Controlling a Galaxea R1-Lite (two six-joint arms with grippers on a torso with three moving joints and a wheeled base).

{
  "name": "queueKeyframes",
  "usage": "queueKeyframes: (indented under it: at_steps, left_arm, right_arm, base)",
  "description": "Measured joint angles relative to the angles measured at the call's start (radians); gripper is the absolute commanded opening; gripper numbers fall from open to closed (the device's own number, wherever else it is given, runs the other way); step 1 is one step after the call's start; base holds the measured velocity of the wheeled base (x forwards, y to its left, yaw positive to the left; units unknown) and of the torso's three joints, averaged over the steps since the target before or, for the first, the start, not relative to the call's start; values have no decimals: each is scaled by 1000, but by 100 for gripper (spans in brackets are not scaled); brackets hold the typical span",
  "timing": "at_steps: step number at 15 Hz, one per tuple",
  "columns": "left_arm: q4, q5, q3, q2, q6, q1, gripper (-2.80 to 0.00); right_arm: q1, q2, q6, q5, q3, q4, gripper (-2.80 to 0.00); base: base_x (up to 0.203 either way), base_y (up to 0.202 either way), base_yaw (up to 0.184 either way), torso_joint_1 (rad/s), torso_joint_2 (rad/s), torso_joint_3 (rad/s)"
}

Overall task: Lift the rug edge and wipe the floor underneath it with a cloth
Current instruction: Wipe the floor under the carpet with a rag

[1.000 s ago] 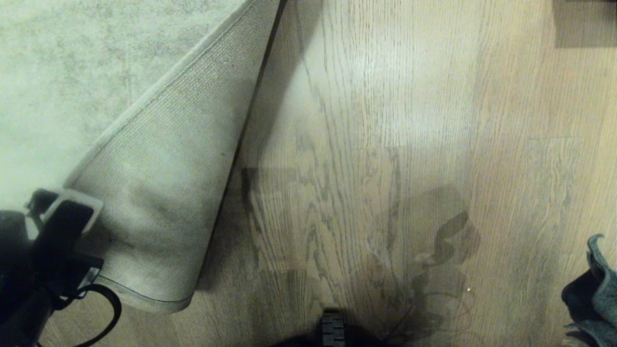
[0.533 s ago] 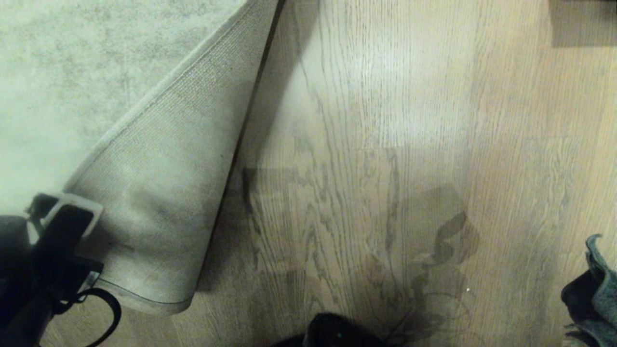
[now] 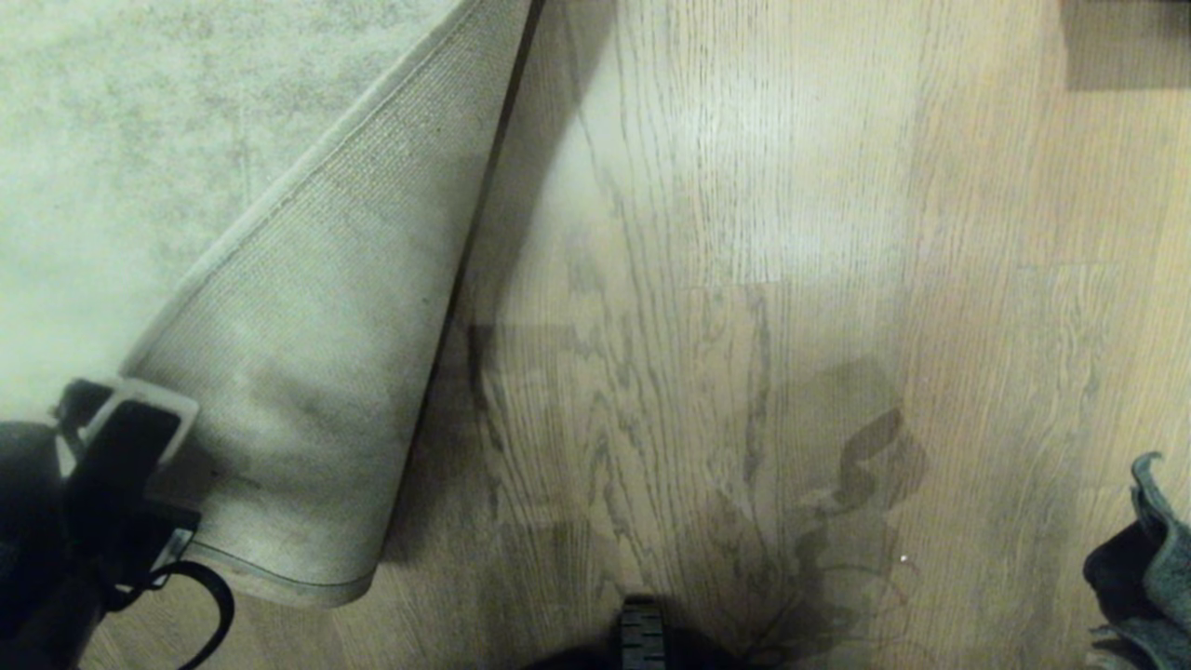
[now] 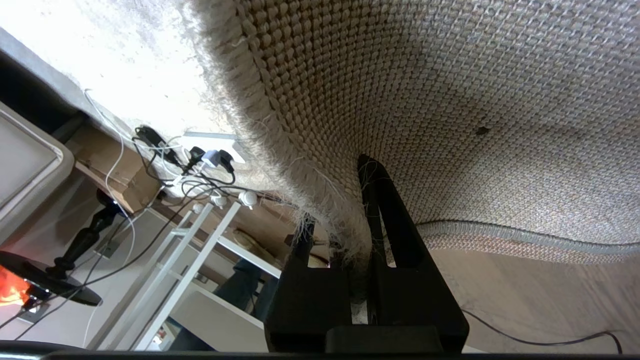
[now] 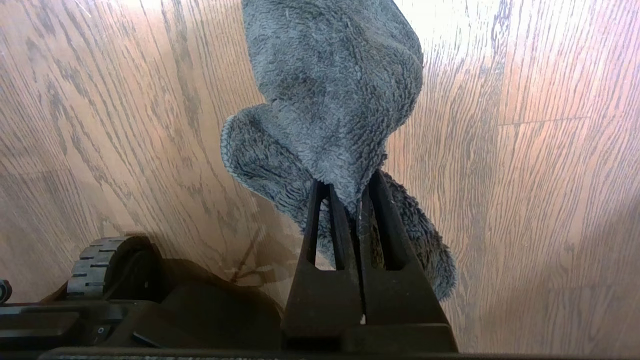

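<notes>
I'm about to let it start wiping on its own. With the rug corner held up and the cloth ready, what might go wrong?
1. The left gripper pinches only the frayed rug edge; the fringe may slip free and the flap drop.
2. The cloth is pinched at one fold by the right gripper, so it may drag out.
3. The flap's shadow may hide unwiped floor.

Woven backing, fuzzy pile, grained wood

The rug edge (image 4: pixel 450 100) shows a coarse, matt mesh weave with frayed fibres at its border; the cloth (image 5: pixel 330 90) is soft, fuzzy fleece (dark grey-teal); the floor (image 3: pixel 791 233) is smooth wood-grain plank with a slight sheen.
</notes>
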Motion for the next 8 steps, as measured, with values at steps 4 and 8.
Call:
queueKeyframes:
  at_steps: [4,8]
  left_arm:
    - [0,1,3,0,-21,0,-280]
    - [-2,9,-7,-3,-57,18,-280]
  right_arm:
    - [0,0,0,0,0,0,-280]
    - [0,0,0,0,0,0,-280]
  base:
    - [0,0,0,0,0,0]
    - [0,0,0,0,0,0]
